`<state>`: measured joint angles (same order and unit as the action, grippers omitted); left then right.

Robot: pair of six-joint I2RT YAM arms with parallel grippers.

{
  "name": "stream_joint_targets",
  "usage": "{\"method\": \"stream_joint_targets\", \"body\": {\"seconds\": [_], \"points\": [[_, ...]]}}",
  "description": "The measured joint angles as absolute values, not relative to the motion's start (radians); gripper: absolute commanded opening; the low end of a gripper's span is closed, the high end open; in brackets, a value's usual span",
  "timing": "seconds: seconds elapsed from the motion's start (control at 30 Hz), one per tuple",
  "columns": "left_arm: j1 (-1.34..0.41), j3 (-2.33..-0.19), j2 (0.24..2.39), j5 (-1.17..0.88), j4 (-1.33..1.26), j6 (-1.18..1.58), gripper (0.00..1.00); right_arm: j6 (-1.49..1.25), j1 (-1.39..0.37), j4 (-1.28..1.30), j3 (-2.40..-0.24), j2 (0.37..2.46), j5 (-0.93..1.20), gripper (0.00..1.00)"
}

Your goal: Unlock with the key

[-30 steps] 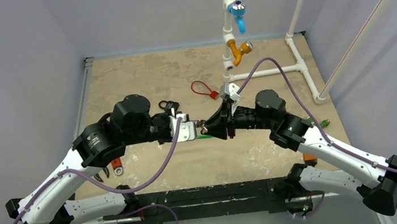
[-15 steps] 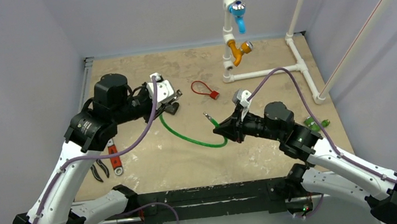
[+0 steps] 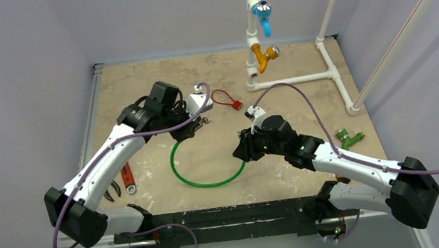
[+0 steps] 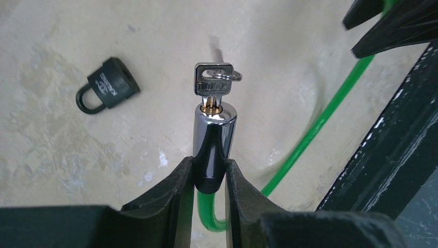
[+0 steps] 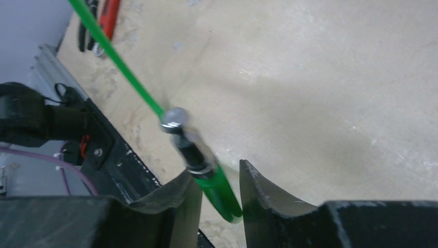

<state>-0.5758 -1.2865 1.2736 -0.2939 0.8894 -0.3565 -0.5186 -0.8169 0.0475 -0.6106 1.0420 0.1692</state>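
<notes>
key (image 4: 213, 86) blade hidden inside lock cylinder (image 4: 214, 135), cable end (image 5: 187, 147) blurred

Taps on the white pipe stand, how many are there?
2. The blue tap sits high on the white upright pipe, and the orange tap is just below it. None seem hidden.
</notes>
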Motion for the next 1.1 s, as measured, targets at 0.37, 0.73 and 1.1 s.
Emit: {"method": "stream_joint_targets", "body": {"seconds": [0.37, 0.73, 1.1], "points": [[-0.533, -1.281, 1.609, -0.177, 0.895, -0.35, 0.0, -0.584, -0.817, 0.136, -0.647, 1.154, 0.014, 0.98], [-0.448, -1.307, 1.701, -0.168, 0.812, -0.353, 0.97, -0.554, -0.704, 0.226, -0.698, 1.115, -0.112, 0.99], [-0.358, -1.37, 1.604, -0.218, 0.764, -0.27, 1.0, -0.52, -0.48, 0.21, -0.71, 1.036, -0.479, 0.99]]}}
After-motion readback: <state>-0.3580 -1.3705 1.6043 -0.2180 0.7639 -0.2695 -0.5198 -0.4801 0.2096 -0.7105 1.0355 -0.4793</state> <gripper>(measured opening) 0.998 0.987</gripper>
